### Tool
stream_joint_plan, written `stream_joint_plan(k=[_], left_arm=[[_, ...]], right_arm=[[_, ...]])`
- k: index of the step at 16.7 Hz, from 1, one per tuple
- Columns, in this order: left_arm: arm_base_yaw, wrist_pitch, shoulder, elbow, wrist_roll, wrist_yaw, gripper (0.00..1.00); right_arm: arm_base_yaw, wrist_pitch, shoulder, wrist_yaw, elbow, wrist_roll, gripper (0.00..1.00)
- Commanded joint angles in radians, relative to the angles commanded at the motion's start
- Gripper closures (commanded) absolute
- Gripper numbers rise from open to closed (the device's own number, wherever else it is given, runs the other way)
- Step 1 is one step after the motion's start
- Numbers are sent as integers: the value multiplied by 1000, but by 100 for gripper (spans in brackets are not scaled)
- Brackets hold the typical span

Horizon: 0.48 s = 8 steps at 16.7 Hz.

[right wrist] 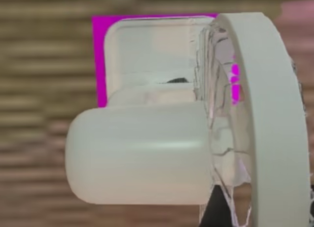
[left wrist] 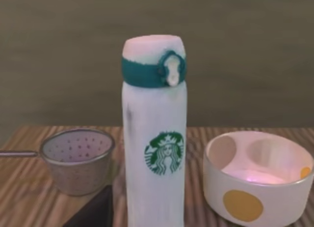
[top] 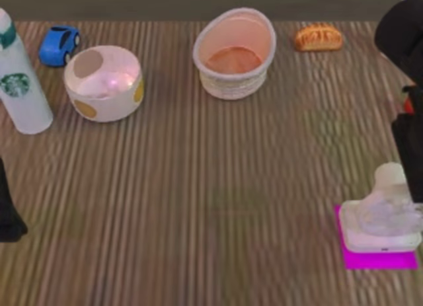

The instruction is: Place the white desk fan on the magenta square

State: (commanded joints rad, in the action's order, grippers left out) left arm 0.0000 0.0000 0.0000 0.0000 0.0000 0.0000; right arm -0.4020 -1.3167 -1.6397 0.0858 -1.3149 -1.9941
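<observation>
— Where do your jaws stand?

— My right arm (top: 404, 68) hangs over the table's right edge, above the white desk fan (top: 386, 210). Whether its jaws are apart or together, I cannot tell; only a dark fingertip is visible. My left arm (top: 8, 213) sits parked at the left edge, a dark finger in sight of its wrist view.

— And the fan?

— All white plastic, upright: a round grilled head, a stubby motor housing (right wrist: 142, 153) behind it, a rounded rectangular base (right wrist: 147, 53). The base rests on the magenta square (top: 380, 256), near the right front corner. Magenta shows along the base's left and front sides; from my right wrist, one strip and a corner.

— Room around it?

— The middle and front of the wooden table (top: 198, 213) lie open. Well apart, along the far side, stand a white woven basket (top: 234, 51), a bread roll (top: 318, 38), a spotted bowl (top: 104, 82), a blue toy car (top: 59, 44) and a white bottle (top: 21, 81). My left wrist also shows a metal strainer (left wrist: 77, 160) beside the bottle.
</observation>
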Motion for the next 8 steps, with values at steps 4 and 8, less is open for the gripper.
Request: stream_joint_plan(k=[4, 8], left_arm=[[0, 0, 0, 0, 0, 0, 0], [0, 0, 0, 0, 0, 0, 0]], right_arm=[[0, 21, -1, 0, 21, 1, 100], [0, 21, -1, 0, 21, 1, 77]])
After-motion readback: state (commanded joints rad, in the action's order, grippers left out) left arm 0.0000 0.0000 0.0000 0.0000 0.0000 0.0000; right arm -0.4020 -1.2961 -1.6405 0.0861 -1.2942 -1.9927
